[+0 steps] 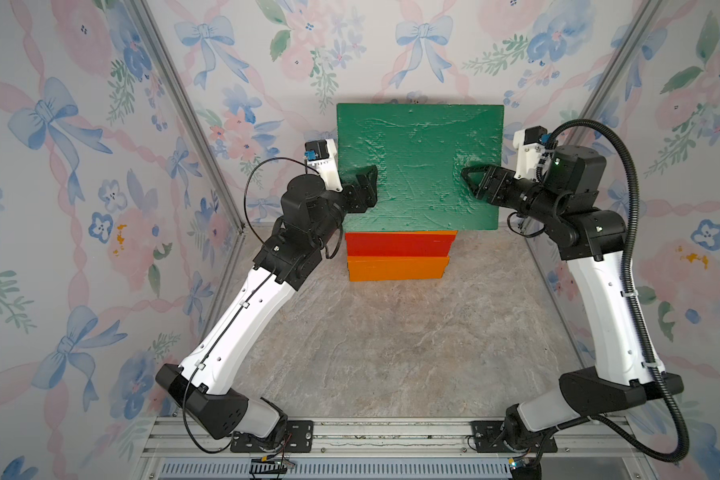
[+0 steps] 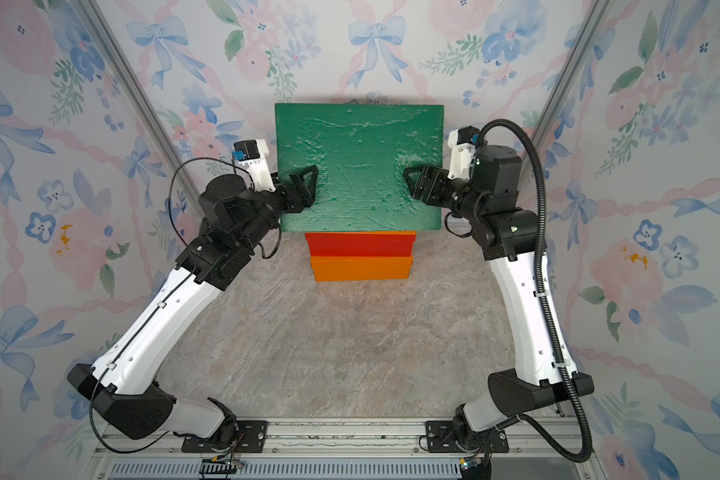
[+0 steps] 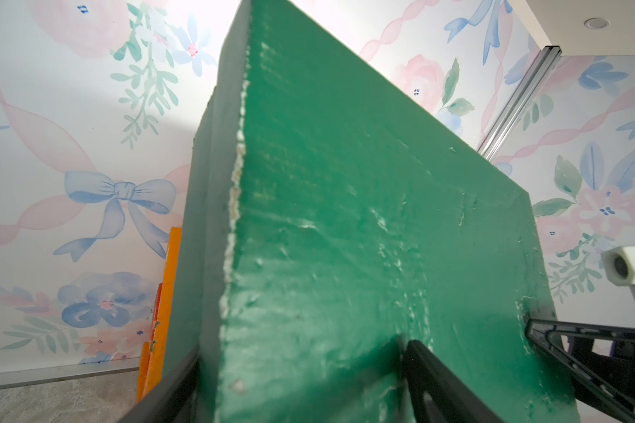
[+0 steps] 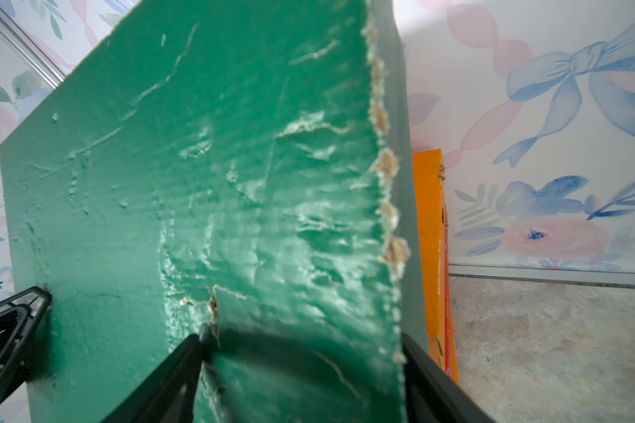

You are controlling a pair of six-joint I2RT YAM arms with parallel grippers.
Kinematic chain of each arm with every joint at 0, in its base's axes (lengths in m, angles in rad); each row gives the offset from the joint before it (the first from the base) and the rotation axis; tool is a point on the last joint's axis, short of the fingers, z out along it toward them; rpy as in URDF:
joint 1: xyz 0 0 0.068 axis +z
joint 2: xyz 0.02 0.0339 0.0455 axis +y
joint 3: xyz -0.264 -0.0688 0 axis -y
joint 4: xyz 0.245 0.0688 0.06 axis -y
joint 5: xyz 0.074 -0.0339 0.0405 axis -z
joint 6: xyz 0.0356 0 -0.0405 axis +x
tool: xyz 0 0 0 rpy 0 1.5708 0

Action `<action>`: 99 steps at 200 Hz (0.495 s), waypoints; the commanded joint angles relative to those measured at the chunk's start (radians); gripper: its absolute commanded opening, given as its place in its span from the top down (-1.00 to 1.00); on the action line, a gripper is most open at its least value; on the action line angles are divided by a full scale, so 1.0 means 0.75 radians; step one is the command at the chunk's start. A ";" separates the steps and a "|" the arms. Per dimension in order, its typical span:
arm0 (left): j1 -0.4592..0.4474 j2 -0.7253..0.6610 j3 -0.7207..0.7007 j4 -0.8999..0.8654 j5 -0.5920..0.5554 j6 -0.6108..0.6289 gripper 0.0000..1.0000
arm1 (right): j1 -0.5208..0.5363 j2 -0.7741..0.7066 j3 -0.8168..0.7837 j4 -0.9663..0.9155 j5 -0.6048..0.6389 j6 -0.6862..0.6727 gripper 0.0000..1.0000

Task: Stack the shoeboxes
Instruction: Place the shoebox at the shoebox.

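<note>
The dark green shoebox is held up over the stack at the back of the table, covering most of it. Below it, the front faces of a red shoebox and an orange shoebox show. My left gripper is shut on the green box's left edge, one finger in front and one behind. My right gripper clamps the right edge the same way. An orange box sits close under the green one; I cannot tell whether they touch.
Floral wallpapered walls enclose the cell on three sides, with the back wall just behind the boxes. The marble-patterned table stretches in front of the stack. Both arm bases sit on an aluminium rail at the near edge.
</note>
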 commanded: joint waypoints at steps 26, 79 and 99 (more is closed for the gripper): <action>-0.076 0.098 0.096 0.097 0.550 -0.025 -0.63 | 0.095 0.111 0.144 0.061 -0.329 0.050 -0.58; -0.018 0.181 0.211 0.097 0.583 -0.037 -0.63 | 0.088 0.189 0.221 0.057 -0.316 0.051 -0.58; 0.006 0.215 0.252 0.097 0.600 -0.051 -0.63 | 0.086 0.216 0.261 0.053 -0.315 0.056 -0.58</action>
